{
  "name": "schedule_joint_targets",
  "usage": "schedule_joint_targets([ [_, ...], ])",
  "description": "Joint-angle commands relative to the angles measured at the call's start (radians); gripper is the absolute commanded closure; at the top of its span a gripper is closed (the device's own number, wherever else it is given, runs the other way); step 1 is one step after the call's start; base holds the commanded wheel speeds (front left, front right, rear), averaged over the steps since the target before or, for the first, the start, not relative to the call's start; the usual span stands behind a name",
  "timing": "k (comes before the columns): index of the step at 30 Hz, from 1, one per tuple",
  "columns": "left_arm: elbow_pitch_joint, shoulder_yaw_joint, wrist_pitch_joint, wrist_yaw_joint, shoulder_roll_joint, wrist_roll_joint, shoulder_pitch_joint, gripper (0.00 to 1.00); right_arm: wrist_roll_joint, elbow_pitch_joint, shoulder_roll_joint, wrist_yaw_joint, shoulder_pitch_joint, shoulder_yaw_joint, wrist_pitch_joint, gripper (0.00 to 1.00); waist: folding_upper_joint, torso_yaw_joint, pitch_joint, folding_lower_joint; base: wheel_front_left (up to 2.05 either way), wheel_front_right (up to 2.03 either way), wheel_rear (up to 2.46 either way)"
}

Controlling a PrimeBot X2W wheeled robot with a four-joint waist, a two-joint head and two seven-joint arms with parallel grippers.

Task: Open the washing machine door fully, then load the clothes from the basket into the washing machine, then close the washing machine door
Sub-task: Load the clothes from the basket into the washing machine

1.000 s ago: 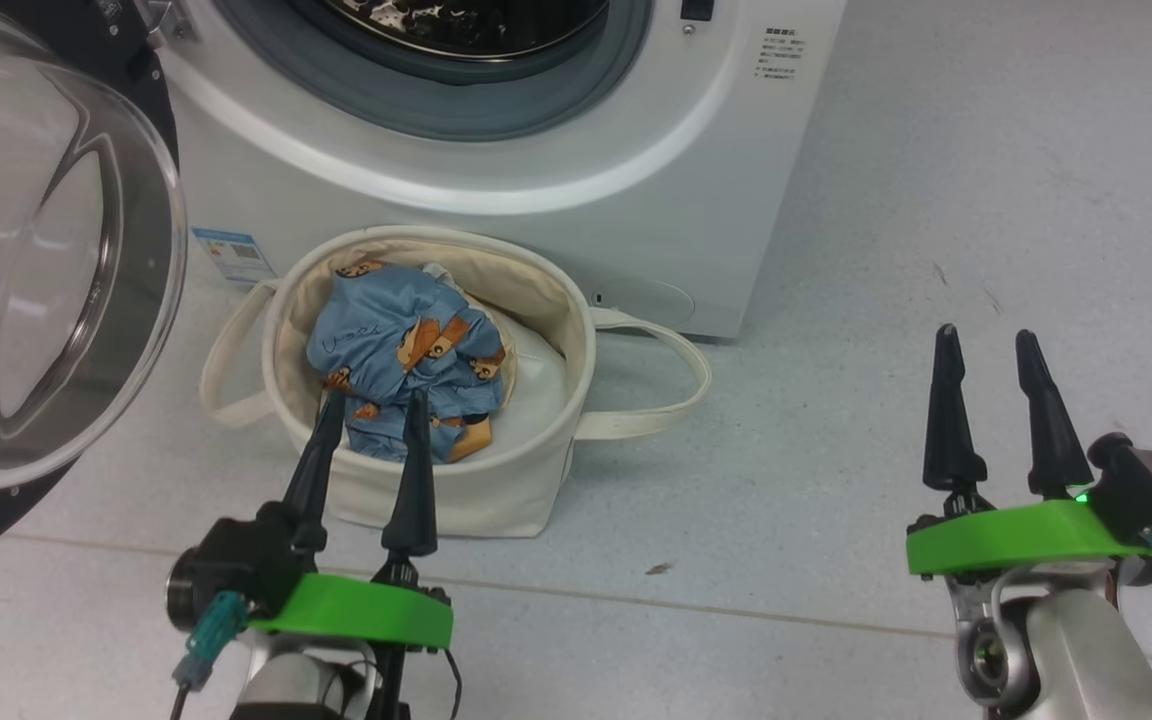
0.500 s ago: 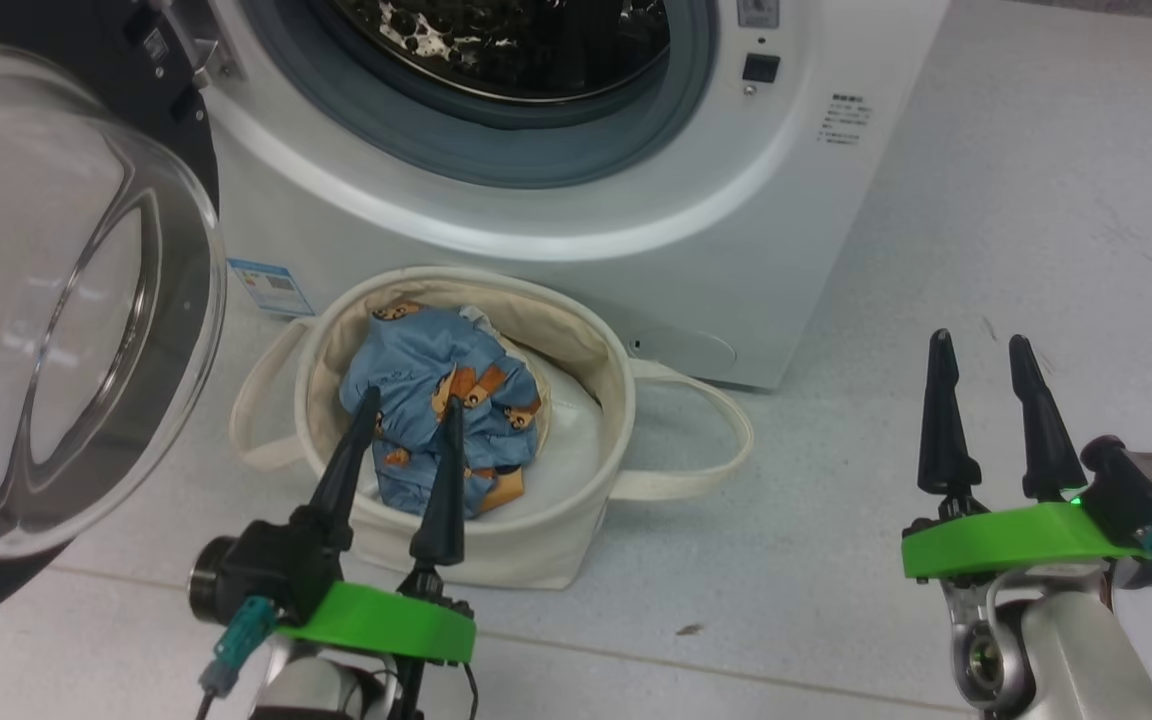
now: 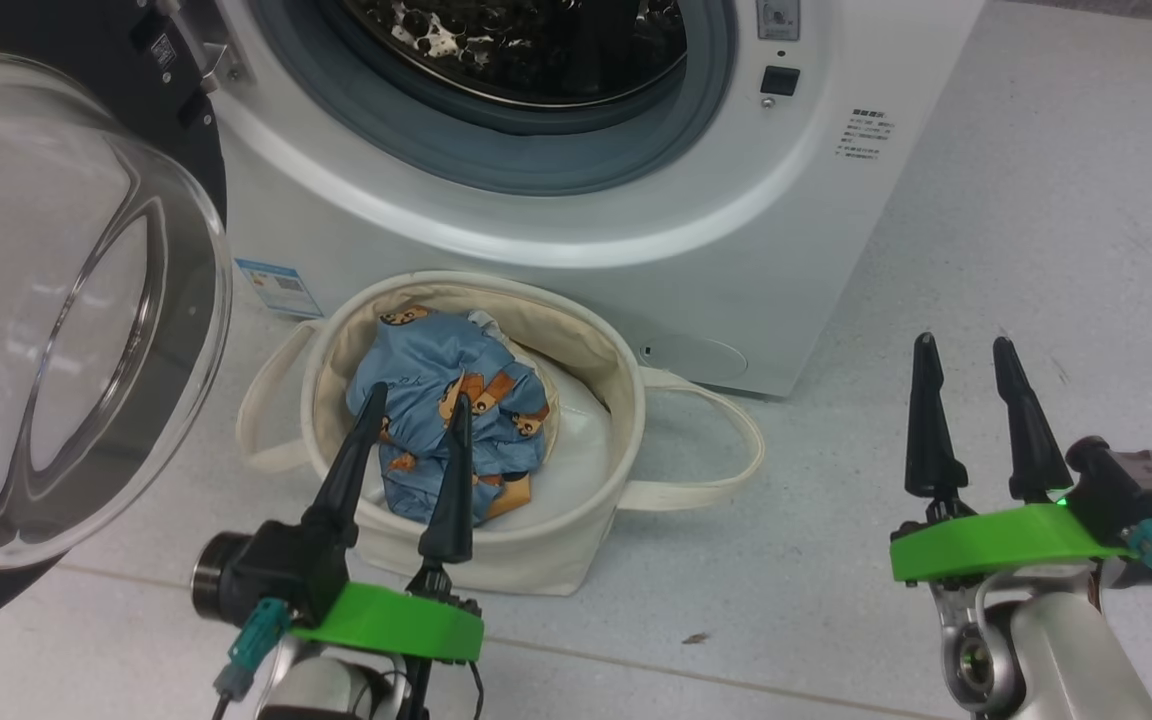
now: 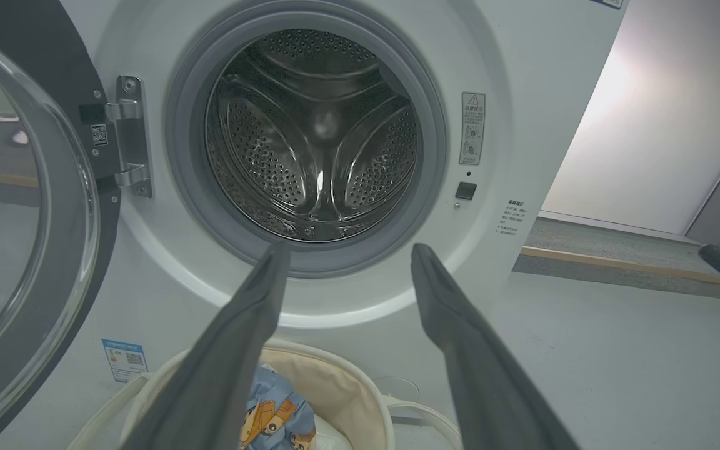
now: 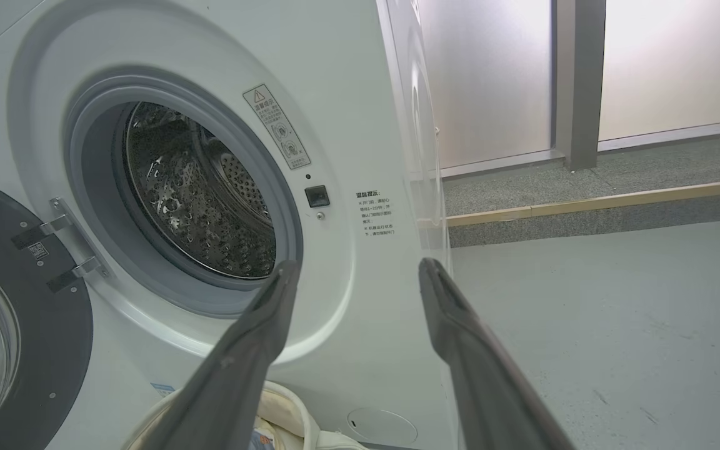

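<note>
The white washing machine (image 3: 736, 230) stands ahead with its steel drum (image 4: 313, 134) bare. Its door (image 3: 56, 310), black-rimmed with a clear glass bowl, is swung wide open at the left. On the floor before the machine sits the cream basket (image 3: 496, 545), holding the light blue bear-print clothes (image 3: 436, 380) over a white bundle. My left gripper (image 3: 418, 395) hangs open just above the basket's near rim, its fingers over the clothes and nothing between them. My right gripper (image 3: 966, 345) stands open over bare floor to the right of the basket, also holding nothing.
The basket's loop handles (image 3: 726, 460) lie out to both sides on the pale floor. A low step with a wooden edge (image 5: 597, 203) and frosted panels run behind the machine's right side. The open door's glass (image 4: 16, 206) juts out at the left.
The head camera has tilted up, so more of the drum opening shows. Both grippers have shifted relative to the basket and stay open.
</note>
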Motion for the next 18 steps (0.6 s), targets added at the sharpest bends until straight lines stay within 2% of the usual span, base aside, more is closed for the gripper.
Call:
schedule_joint_targets([
  [1, -0.04, 0.027, 0.003, 0.01, 0.012, 0.009, -0.025, 0.0, 0.006, -0.027, 0.008, 0.0, -0.034, 0.025, -0.012, 0.0, 0.0, 0.0, 0.0, 0.0, 0.0, 0.0, 0.0],
  [12, -0.044, 0.017, 0.003, 0.023, 0.012, 0.005, -0.015, 0.0, 0.004, -0.02, 0.009, 0.0, -0.03, 0.029, -0.012, 0.0, 0.0, -0.002, -0.014, 0.0, 0.0, 0.0, 0.0],
  [18, 0.017, 0.018, 0.003, 0.042, 0.012, 0.045, -0.009, 0.0, 0.001, -0.009, 0.009, 0.0, -0.023, 0.043, -0.012, 0.0, 0.0, -0.009, -0.024, 0.0, 0.0, 0.0, 0.0],
])
